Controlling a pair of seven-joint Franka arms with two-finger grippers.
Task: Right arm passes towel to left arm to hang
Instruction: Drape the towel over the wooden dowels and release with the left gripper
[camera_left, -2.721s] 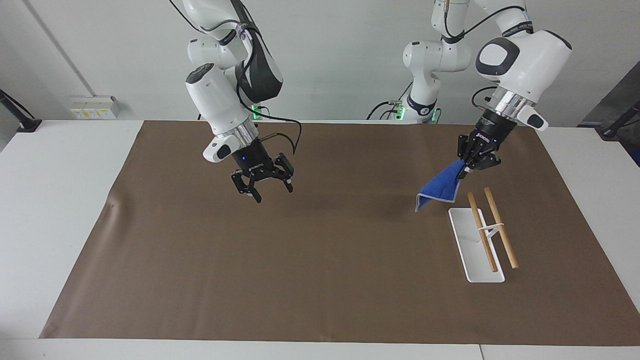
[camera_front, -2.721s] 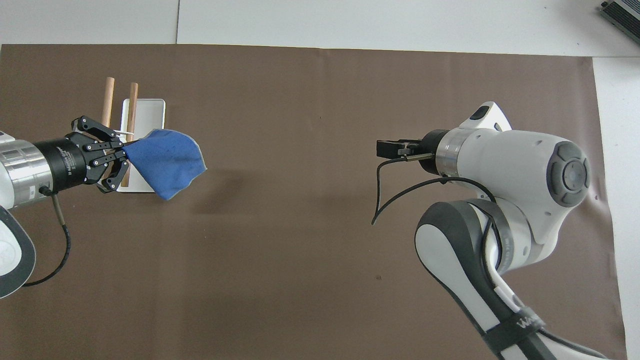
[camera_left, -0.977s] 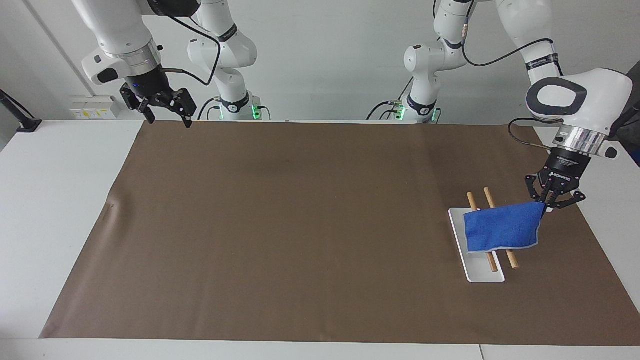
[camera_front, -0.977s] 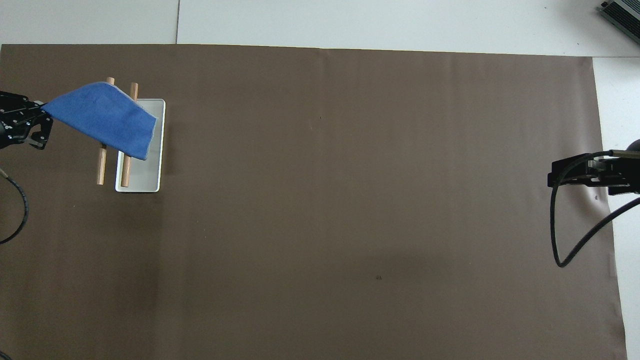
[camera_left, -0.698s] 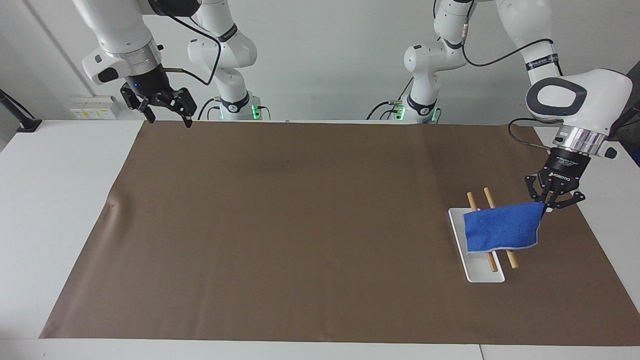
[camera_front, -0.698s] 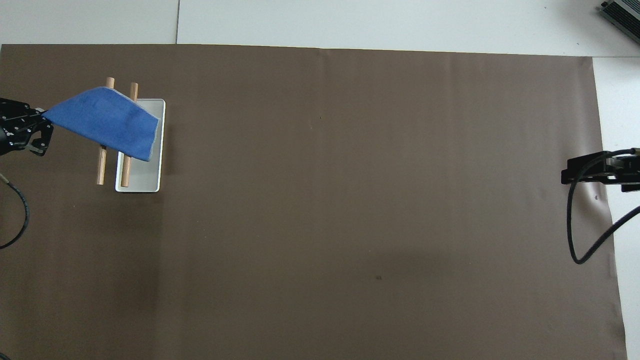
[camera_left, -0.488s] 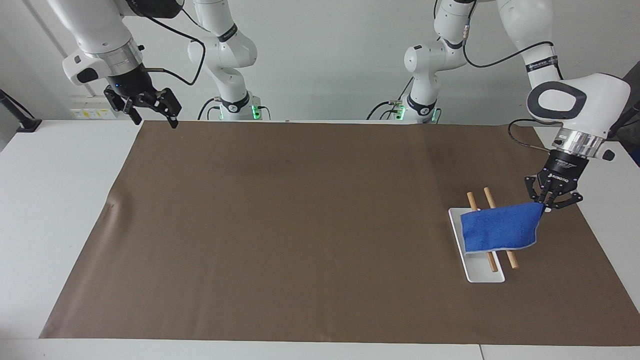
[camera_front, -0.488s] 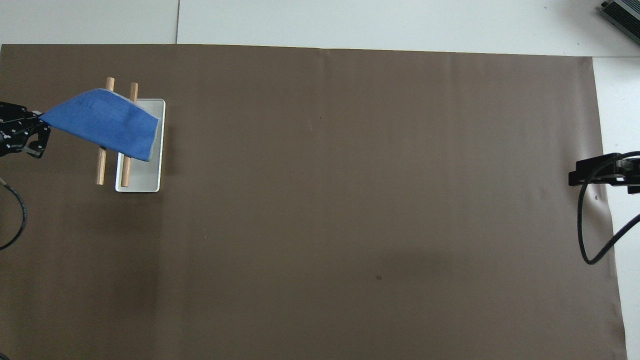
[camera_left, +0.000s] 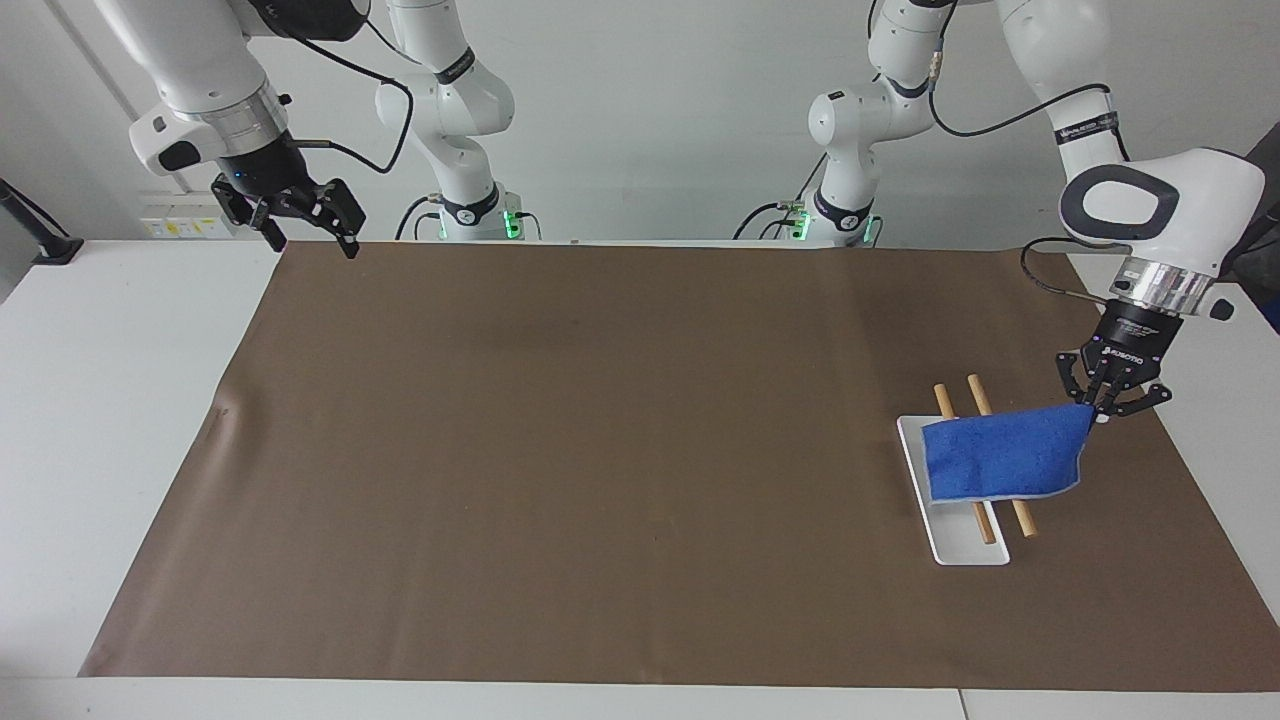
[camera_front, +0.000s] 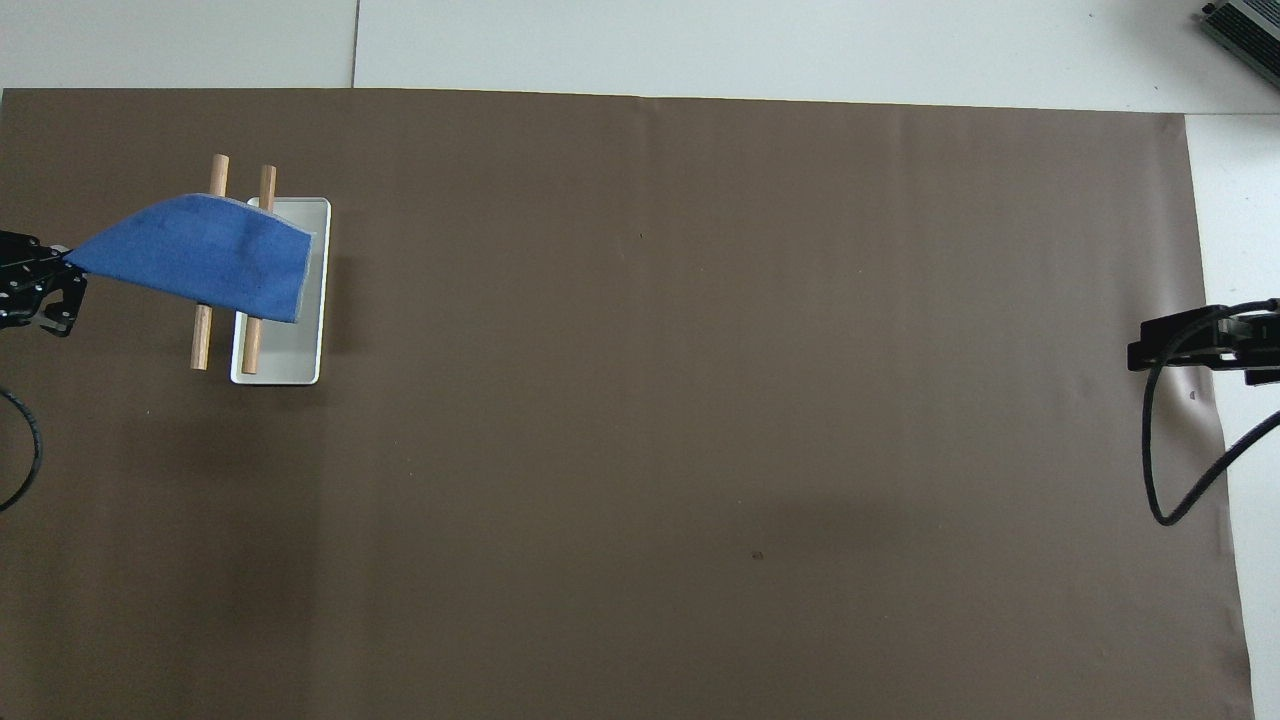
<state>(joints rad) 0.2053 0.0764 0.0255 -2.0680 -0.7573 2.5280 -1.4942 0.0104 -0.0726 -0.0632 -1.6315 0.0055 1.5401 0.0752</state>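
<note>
Pinching towel (camera_left: 1003, 458) corner between closed fingertips, left gripper (camera_left: 1100, 408) hovers over mat (camera_left: 560, 450) just beside rack. Towel drapes from fingers across two wooden rods (camera_left: 970, 400) above white base (camera_left: 950, 545), away from left arm. Right gripper (camera_left: 297, 228) waits raised over mat corner, fingers spread apart, nothing between them.

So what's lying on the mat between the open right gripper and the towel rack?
Nothing: in both views only bare brown mat stretches from the right gripper to the rack, where the left gripper holds the towel.
</note>
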